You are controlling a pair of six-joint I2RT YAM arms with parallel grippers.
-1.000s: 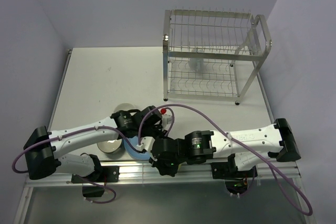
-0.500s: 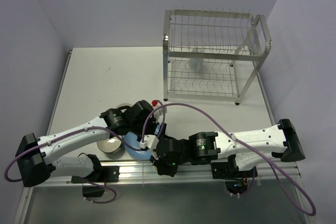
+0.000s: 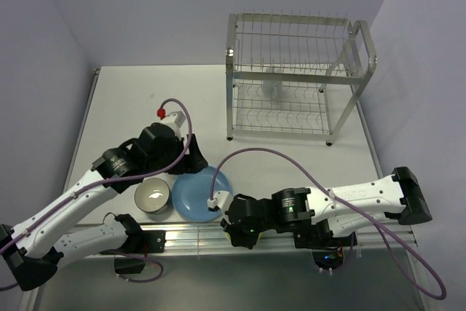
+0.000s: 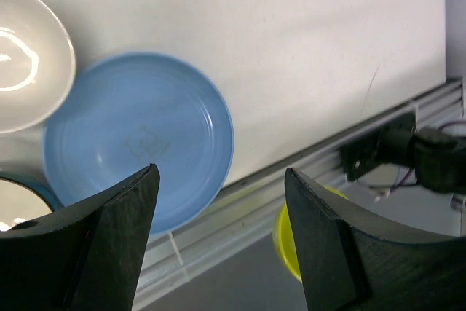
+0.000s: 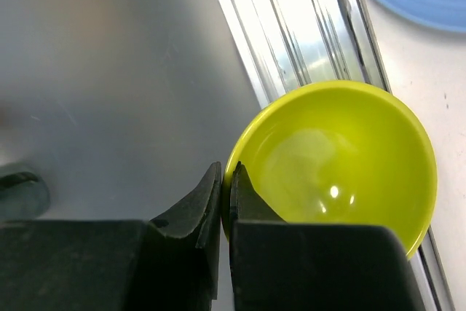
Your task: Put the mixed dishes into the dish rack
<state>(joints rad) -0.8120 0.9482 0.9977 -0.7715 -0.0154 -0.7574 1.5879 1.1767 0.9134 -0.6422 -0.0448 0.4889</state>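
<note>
My right gripper (image 5: 226,169) is shut on the rim of the lime-green bowl (image 5: 342,158) and holds it over the rail at the table's near edge. In the top view the right gripper (image 3: 237,232) hides most of the bowl. My left gripper (image 4: 220,172) is open and empty above the blue plate (image 4: 138,140), which lies flat on the table (image 3: 202,193). The cream bowl (image 4: 22,71) sits just beyond the plate. The dark bowl with white inside (image 3: 153,198) stands left of the plate. The pale mug (image 3: 273,87) sits inside the dish rack (image 3: 349,56).
The rack stands at the table's far right. An aluminium rail (image 3: 182,238) runs along the near edge, with lower grey floor in front of it (image 5: 109,71). A purple cable (image 3: 291,162) arcs over the table from the right arm.
My left arm has pulled back up and to the left, uncovering the blue plate. My right gripper has shifted a little right along the near rail with the lime-green bowl.
</note>
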